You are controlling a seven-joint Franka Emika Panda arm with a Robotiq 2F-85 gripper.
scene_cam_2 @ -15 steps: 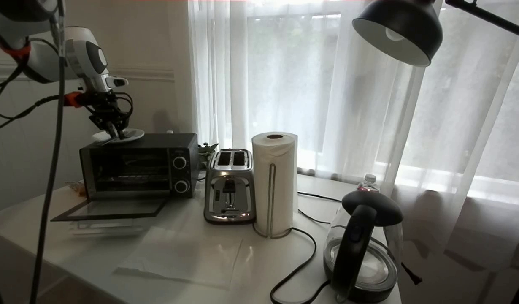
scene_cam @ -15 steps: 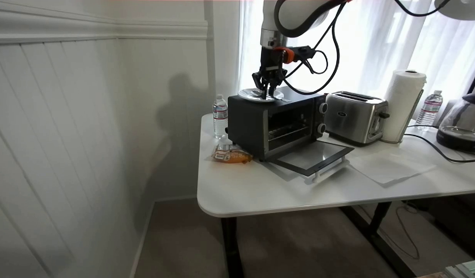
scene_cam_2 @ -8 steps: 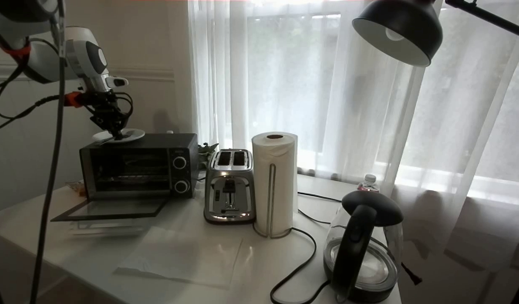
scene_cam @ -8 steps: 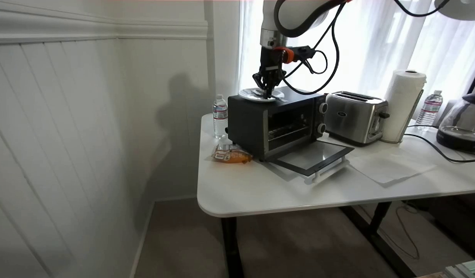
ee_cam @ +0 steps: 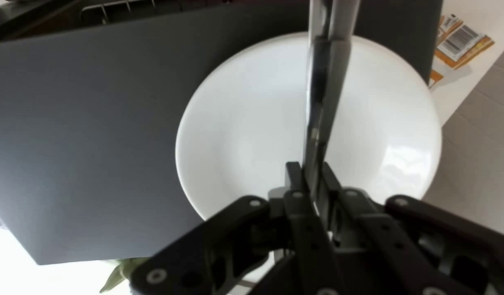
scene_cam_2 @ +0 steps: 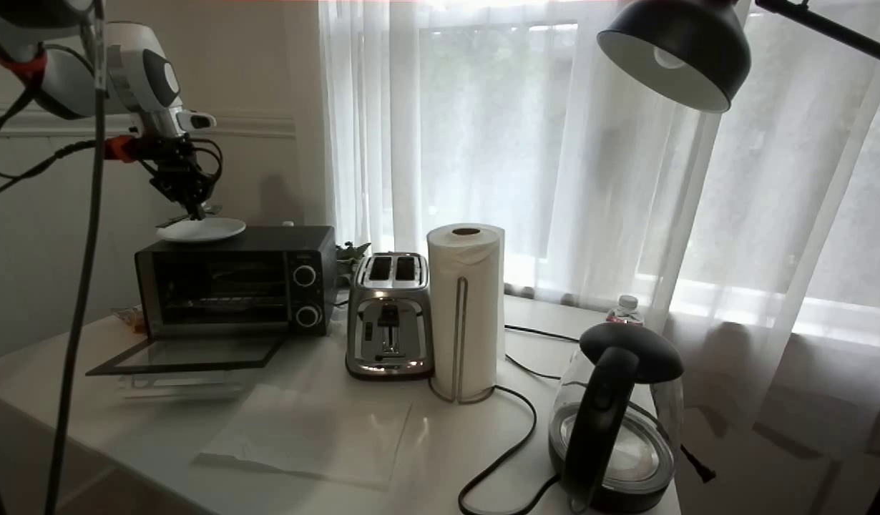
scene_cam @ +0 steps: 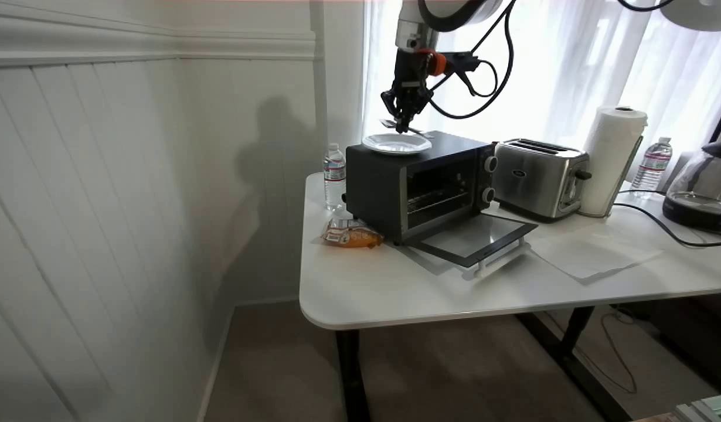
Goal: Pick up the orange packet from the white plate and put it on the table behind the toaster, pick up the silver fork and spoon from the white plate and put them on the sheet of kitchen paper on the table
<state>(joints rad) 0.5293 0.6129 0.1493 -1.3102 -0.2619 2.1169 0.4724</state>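
Hand [ee_cam: 310,174] holds cutlery [ee_cam: 336,69] clear above the plate's rim [ee_cam: 183,143].

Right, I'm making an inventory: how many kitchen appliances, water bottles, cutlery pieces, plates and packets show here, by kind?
Kitchen appliances: 3 (toaster oven, toaster, kettle)
Water bottles: 2
Cutlery pieces, held in the tool: 2
White plate: 1
Orange packet: 1
Total: 9
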